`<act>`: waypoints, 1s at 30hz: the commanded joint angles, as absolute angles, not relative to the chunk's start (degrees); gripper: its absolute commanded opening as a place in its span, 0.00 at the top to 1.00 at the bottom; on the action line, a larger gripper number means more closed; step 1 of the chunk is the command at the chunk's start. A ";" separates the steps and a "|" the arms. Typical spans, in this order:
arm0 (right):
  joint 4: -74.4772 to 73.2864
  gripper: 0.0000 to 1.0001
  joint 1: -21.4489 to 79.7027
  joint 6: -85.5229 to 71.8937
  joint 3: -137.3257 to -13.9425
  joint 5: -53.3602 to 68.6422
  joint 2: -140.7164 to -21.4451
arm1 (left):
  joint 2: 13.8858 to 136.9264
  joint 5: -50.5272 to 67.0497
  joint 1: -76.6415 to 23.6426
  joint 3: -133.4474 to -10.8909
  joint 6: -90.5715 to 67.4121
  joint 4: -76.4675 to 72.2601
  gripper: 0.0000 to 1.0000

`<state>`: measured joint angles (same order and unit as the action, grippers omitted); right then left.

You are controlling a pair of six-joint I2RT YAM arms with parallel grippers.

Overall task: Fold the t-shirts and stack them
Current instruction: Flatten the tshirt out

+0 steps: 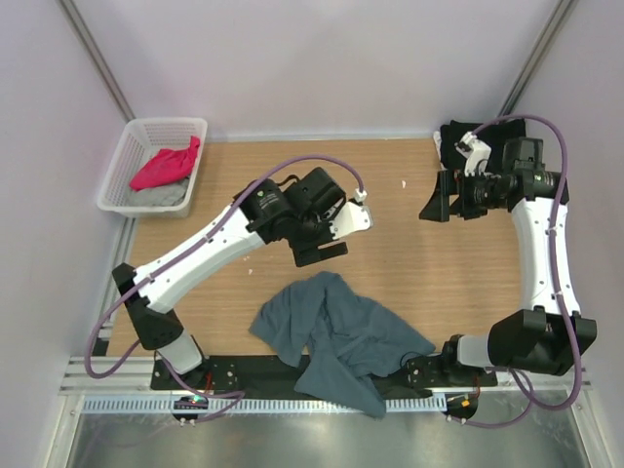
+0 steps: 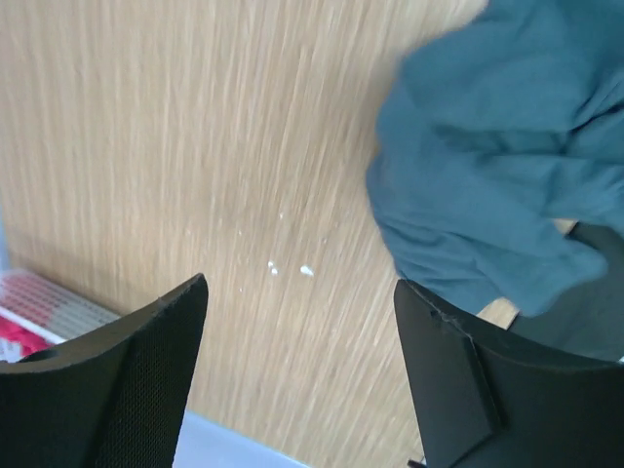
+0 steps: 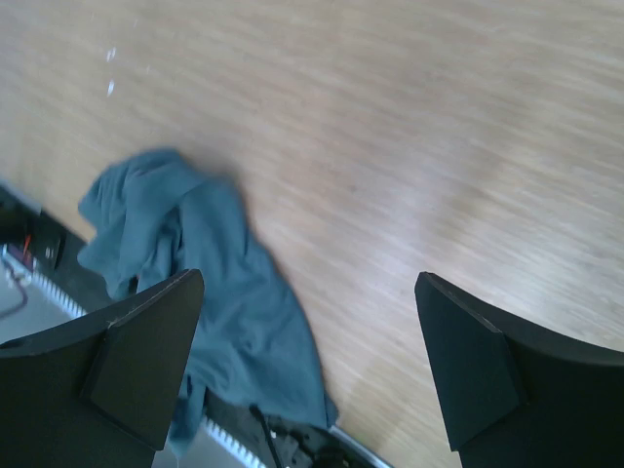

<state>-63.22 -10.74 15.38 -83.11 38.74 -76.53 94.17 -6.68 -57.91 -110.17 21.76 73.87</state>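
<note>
Top external view first, Ana: where is the slate blue-grey cotton t-shirt [image 1: 336,336]?

Ben, it lies crumpled at lower centre of the frame on the light wooden table [image 1: 390,273], its lower end draped over the near edge onto the black base plate [image 1: 244,370].

And the left gripper [image 1: 327,252]?

It hangs just above the shirt's upper edge in the frame. In the left wrist view the left gripper [image 2: 297,390] has its 2 black fingers [image 2: 107,380] spread wide with only bare wood between them. The blue-grey shirt [image 2: 487,146] fills the upper right there, apart from both fingers. So it grasps nothing.

The right gripper [image 1: 434,200]?

Upper right of the top frame, well apart from the blue-grey shirt. In the right wrist view the right gripper [image 3: 307,370] is also spread wide and empty, with the shirt [image 3: 224,292] at lower left of that frame.

The other shirts?

A black cloth t-shirt [image 1: 453,136] sits at the table's upper right corner, behind the right arm. A magenta-pink t-shirt [image 1: 166,164] lies on top of a light grey t-shirt [image 1: 161,195] inside the white plastic mesh basket [image 1: 146,132] at upper left.
</note>
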 commanded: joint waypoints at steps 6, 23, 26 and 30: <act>-85.08 0.04 -3.35 40.16 -80.61 38.16 -77.87 | 94.31 -4.76 -46.51 -98.89 21.72 67.85 0.20; -78.22 0.04 -1.58 35.60 -90.53 34.10 -85.69 | 109.86 11.16 -44.30 -89.82 23.20 60.56 0.16; -78.31 0.04 -1.58 35.77 -90.79 33.66 -86.83 | 112.14 13.27 -44.12 -90.79 22.85 60.82 0.16; -79.28 0.04 -1.58 36.65 -91.76 33.57 -88.33 | 113.03 18.27 -43.86 -90.71 21.80 62.75 0.21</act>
